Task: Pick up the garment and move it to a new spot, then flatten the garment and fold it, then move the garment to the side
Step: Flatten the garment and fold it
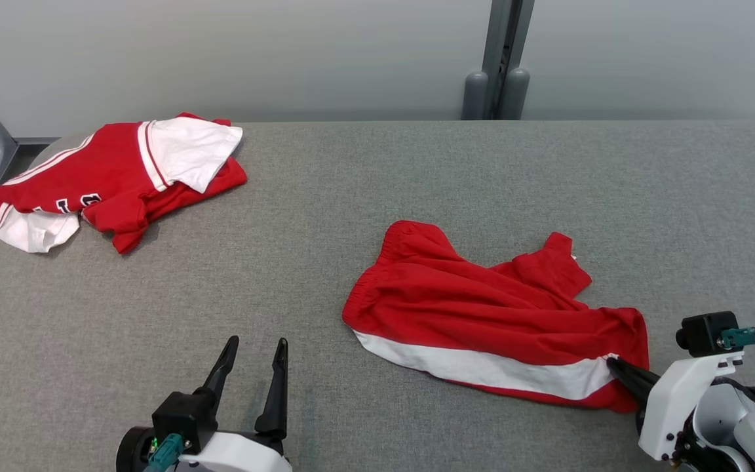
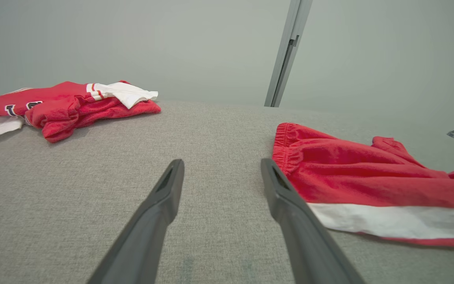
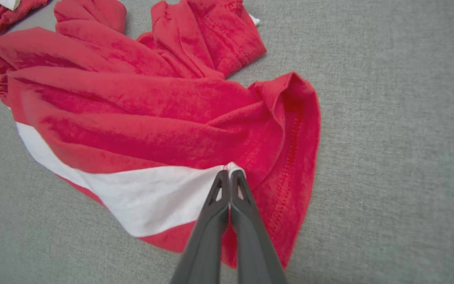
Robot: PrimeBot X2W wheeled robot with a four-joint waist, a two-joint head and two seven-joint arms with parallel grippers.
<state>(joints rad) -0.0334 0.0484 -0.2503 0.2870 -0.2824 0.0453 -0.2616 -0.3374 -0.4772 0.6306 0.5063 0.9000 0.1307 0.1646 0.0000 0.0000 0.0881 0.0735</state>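
Note:
The garment (image 1: 482, 308) is a pair of red shorts with a white side stripe, lying rumpled on the grey table right of centre. Its waistband points left and its leg hems right. In the right wrist view the garment (image 3: 152, 118) has my right gripper (image 3: 229, 173) shut on its cloth where the white stripe meets the leg hem. From the head view that right gripper (image 1: 613, 364) comes in from the lower right. My left gripper (image 1: 256, 347) stands open over bare table, left of the waistband; the left wrist view shows the left gripper (image 2: 223, 169) beside the garment (image 2: 369, 177), apart from it.
A second red and white garment (image 1: 115, 177) lies bunched at the table's far left corner, seen too as that pile (image 2: 61, 104) in the left wrist view. The grey padded table (image 1: 417, 170) ends at a pale wall with a grey post (image 1: 499, 65) behind.

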